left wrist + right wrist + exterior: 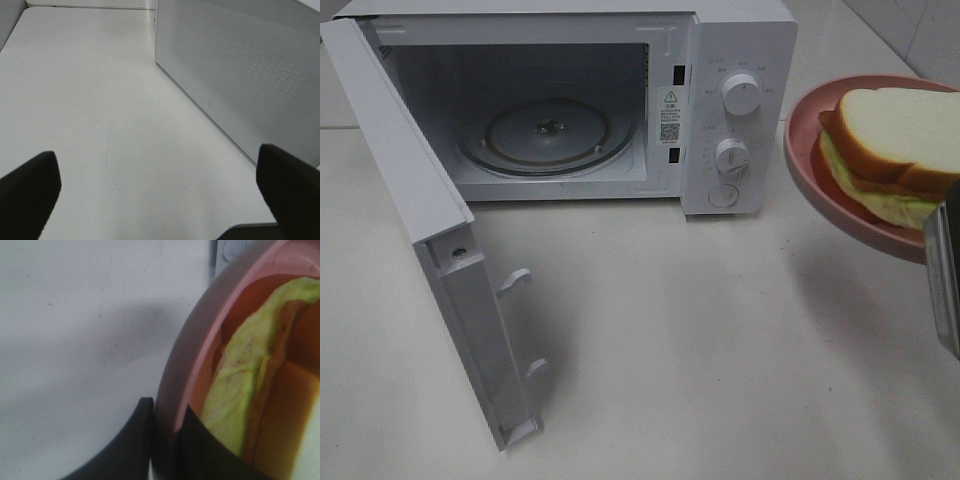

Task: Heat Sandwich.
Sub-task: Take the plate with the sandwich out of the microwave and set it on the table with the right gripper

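So the right gripper [165,440] is pinched shut on the rim of the pink plate [800,150], one finger under the lip and one over it. The sandwich [890,150] sits on that plate, white bread up top with the greenish filling poking out the side. The plate is held up in the air off to the right of the microwave [720,100], roughly level with the knobs [738,95], not inside yet.

Looks to me like we're in the carry step: plate lifted, next it needs to swing left and slide in through the opening onto the glass turntable [545,130]. My guess is it has to stay level, since it's gripped on one edge only and the sandwich could slide if it tips.

The left gripper [160,200] is wide open with nothing in it, hovering over the bare table [720,350] beside the door's [410,180] perforated face.

The door is swung fully open to the left, so the mouth is clear. The thing to watch is the control panel side of the frame, which sits between the plate and the cavity.
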You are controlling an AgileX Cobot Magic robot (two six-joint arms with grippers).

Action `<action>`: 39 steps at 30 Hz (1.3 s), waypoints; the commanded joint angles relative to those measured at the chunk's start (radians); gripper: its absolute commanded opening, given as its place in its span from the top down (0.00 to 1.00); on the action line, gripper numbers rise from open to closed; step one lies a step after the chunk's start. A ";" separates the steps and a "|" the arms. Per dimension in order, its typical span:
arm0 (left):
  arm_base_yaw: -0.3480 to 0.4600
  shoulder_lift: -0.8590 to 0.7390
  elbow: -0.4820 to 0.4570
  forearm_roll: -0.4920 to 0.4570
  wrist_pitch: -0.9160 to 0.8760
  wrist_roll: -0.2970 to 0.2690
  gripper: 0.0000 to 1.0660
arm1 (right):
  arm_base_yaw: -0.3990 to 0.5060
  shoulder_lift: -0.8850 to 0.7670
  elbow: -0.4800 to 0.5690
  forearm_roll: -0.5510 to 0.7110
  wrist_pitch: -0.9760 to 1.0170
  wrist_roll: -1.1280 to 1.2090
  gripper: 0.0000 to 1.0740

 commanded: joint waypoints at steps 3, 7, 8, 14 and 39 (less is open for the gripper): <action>0.001 -0.005 -0.001 0.002 -0.013 -0.001 0.06 | -0.001 -0.008 -0.003 -0.129 0.042 0.154 1.00; 0.001 -0.005 -0.001 0.002 -0.013 -0.001 0.06 | -0.001 -0.008 -0.003 -0.172 0.085 0.235 1.00; 0.001 -0.005 -0.001 0.002 -0.013 -0.001 0.06 | -0.001 -0.007 -0.003 -0.183 0.098 0.259 1.00; 0.001 -0.005 -0.001 0.002 -0.013 -0.001 0.06 | -0.001 0.030 -0.050 -0.202 0.227 0.386 1.00; 0.001 -0.005 -0.001 0.002 -0.013 -0.001 0.06 | -0.001 0.377 -0.339 -0.200 0.548 0.921 1.00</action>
